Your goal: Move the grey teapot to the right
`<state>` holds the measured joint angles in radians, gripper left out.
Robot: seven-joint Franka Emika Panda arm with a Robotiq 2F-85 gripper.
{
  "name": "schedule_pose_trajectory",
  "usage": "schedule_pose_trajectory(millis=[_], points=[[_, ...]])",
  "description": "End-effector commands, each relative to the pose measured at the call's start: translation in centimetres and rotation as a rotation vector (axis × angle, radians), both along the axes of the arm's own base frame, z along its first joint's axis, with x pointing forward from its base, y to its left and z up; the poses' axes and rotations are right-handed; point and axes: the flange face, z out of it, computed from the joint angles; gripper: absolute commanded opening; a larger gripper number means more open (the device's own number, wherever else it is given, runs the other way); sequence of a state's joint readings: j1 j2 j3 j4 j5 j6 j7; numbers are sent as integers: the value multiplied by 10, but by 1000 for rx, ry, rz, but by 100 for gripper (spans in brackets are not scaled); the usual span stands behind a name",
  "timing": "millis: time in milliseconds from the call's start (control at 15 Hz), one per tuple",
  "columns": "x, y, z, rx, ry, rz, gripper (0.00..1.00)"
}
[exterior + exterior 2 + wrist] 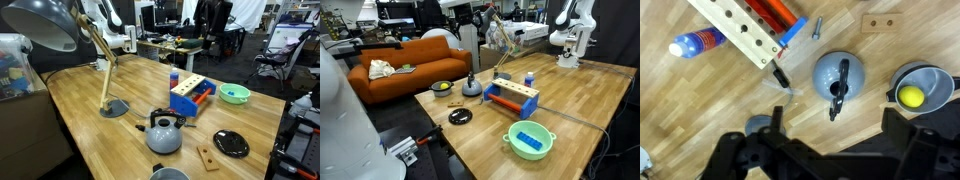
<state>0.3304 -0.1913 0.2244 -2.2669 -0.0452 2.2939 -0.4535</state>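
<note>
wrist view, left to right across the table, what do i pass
blue bottle → wooden tool rack → grey teapot → grey bowl holding a yellow ball

A light wooden surface [80, 95] is seen in an open office. An orange sofa [415, 55] is set beside it on a dark floor [405, 112]. Desks with monitors [150, 17] and an office chair [283, 52] are crowded into the background.

Teapot [825, 72] between wooden rack [740, 28] and bowl [935, 85]
</note>
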Motion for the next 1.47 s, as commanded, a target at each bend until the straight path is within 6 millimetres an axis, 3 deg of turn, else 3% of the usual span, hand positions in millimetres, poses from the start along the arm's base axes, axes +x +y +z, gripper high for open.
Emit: schedule_pose_trajectory(millis=[0, 133, 267, 333, 800, 1400], points=[[10, 29, -16, -41, 12, 94, 100], [14, 45, -29, -66, 22, 131, 100], [17, 54, -26, -101, -30, 172, 100], [11, 49, -32, -81, 7, 134, 100], [17, 53, -30, -75, -11, 142, 100], [47, 67, -109, 16, 109, 157, 100]])
